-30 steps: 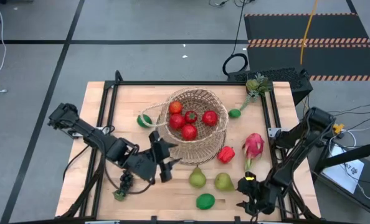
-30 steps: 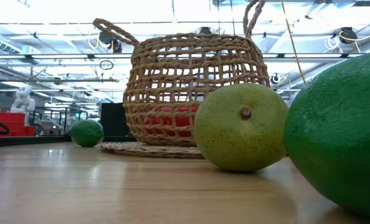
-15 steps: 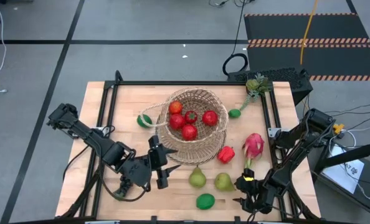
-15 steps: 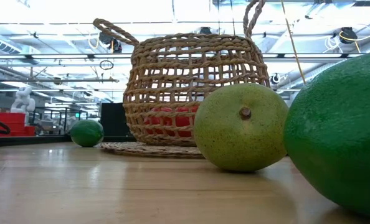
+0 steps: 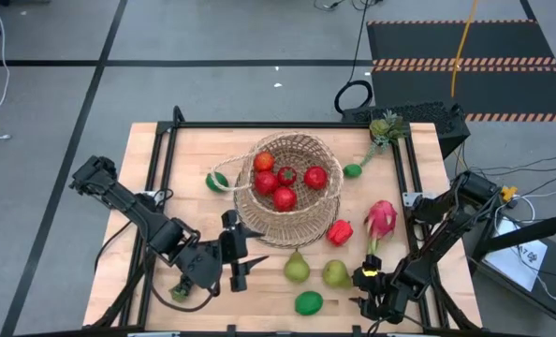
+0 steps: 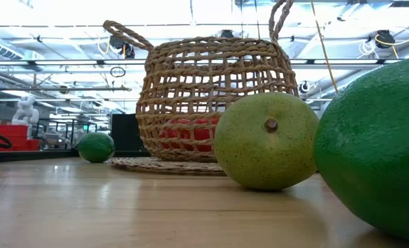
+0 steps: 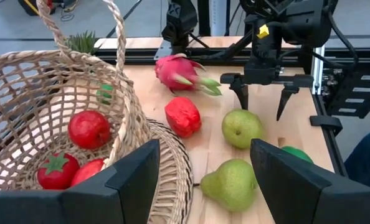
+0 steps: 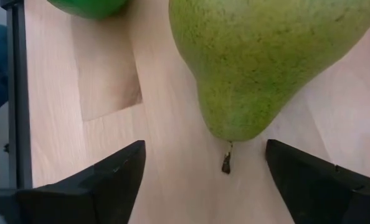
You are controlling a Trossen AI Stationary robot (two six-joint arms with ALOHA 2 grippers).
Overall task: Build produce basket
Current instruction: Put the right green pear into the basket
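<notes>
The round tan woven wicker basket (image 5: 292,187) sits mid-table (image 5: 166,201), holding red round toy fruits (image 5: 285,197). Two green pears (image 5: 297,269) lie just in front. The right hand (image 5: 373,296), fingers apart, points at one pear; the left hand (image 5: 238,265), fingers apart, hovers beside the basket.

Overhead downward, table-level close, both sharing basket (image 5: 292,187)

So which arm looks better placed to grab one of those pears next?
The right, probably. Its fingers are open just beside the right-hand pear, which fills its wrist view. The left gripper, also open, sits near the other pear and the basket.
</notes>
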